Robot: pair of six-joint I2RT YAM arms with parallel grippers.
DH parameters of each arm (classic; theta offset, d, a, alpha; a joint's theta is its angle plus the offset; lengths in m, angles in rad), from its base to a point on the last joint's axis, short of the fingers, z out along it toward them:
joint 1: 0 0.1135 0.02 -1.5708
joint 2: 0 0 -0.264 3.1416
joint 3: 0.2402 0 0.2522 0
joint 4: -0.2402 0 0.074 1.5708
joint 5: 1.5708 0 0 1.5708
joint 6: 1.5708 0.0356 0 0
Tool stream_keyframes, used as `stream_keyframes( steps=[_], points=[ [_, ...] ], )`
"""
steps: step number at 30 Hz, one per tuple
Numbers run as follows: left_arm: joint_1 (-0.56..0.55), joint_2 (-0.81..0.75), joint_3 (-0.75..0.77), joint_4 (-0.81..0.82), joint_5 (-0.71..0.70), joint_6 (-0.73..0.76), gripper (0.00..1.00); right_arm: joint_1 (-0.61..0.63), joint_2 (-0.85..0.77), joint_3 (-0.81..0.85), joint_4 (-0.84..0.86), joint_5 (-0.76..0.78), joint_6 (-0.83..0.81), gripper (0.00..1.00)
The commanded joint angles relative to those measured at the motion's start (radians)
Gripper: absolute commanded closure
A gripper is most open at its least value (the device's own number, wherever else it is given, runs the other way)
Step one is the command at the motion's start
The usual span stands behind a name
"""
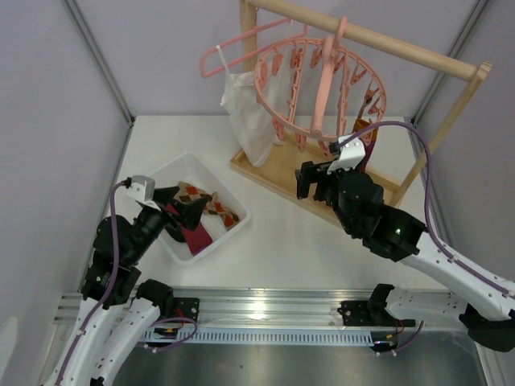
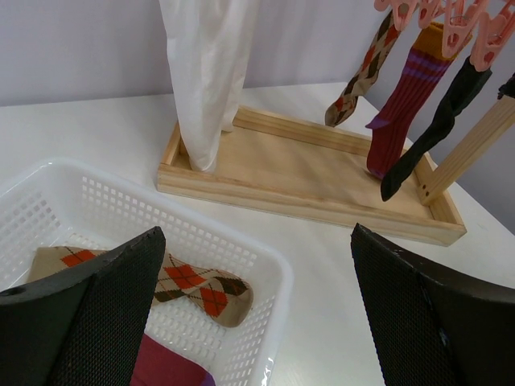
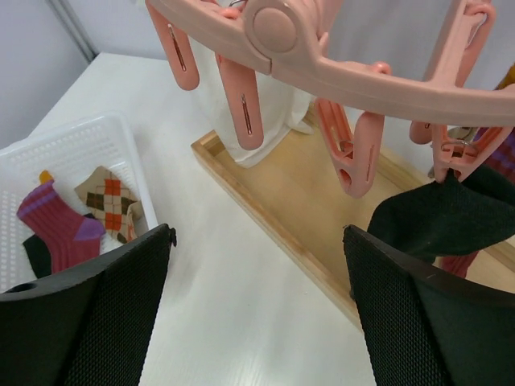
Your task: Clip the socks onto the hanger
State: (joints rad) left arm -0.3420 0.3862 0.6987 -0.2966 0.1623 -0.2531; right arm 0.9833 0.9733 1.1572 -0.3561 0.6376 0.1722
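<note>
The round pink hanger point(image 1: 322, 80) hangs from a wooden rail at the back right. An argyle sock point(image 2: 362, 76), a maroon sock point(image 2: 402, 104) and a black sock point(image 2: 434, 129) hang clipped to it. The black sock point(image 3: 434, 221) and the hanger ring point(image 3: 322, 56) show close above my right gripper point(image 3: 257, 241), which is open and empty below the clips point(image 1: 314, 181). My left gripper point(image 2: 256, 241) is open and empty over the white basket. In the basket lie a tan argyle sock point(image 2: 193, 285) and a maroon sock with purple trim point(image 3: 56, 233).
A white camisole point(image 1: 245, 112) hangs on a thin pink coat hanger point(image 1: 241, 44) left of the round hanger. The rack stands on a wooden tray base point(image 2: 306, 173) with an angled wooden post point(image 1: 451, 121) at right. Grey walls enclose the white table point(image 1: 273, 233).
</note>
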Motion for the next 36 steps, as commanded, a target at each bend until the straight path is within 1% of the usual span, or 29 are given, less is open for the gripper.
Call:
stream_keyframes(
  steps=[1, 6, 8, 9, 14, 19, 29, 36],
  points=[
    [0.012, 0.006, -0.008, 0.030, 0.020, 0.006, 0.01, 0.041, 0.050, 0.085, 0.080, 0.157, 0.007, 0.11],
    [0.012, 0.011, -0.005, 0.027, 0.020, 0.003, 0.01, 0.069, 0.117, 0.131, 0.138, 0.224, 0.009, 0.15],
    [0.012, 0.013, -0.007, 0.028, 0.025, 0.000, 0.01, 0.071, 0.140, 0.147, 0.154, 0.266, 0.013, 0.20],
    [0.012, 0.013, -0.008, 0.030, 0.026, 0.000, 0.00, 0.075, 0.146, 0.153, 0.169, 0.272, 0.015, 0.23],
    [0.012, 0.013, -0.005, 0.028, 0.032, -0.003, 0.01, 0.075, 0.197, 0.208, 0.175, 0.303, 0.024, 0.28],
    [0.012, 0.006, -0.007, 0.027, 0.032, -0.003, 0.01, 0.075, 0.232, 0.216, 0.212, 0.327, 0.021, 0.33],
    [0.012, 0.000, -0.010, 0.024, 0.017, 0.005, 0.01, 0.006, 0.272, 0.217, 0.206, 0.293, 0.079, 0.38],
    [0.012, -0.003, -0.011, 0.024, 0.006, 0.008, 0.01, -0.084, 0.213, 0.174, 0.177, 0.267, 0.105, 0.42]
  ],
)
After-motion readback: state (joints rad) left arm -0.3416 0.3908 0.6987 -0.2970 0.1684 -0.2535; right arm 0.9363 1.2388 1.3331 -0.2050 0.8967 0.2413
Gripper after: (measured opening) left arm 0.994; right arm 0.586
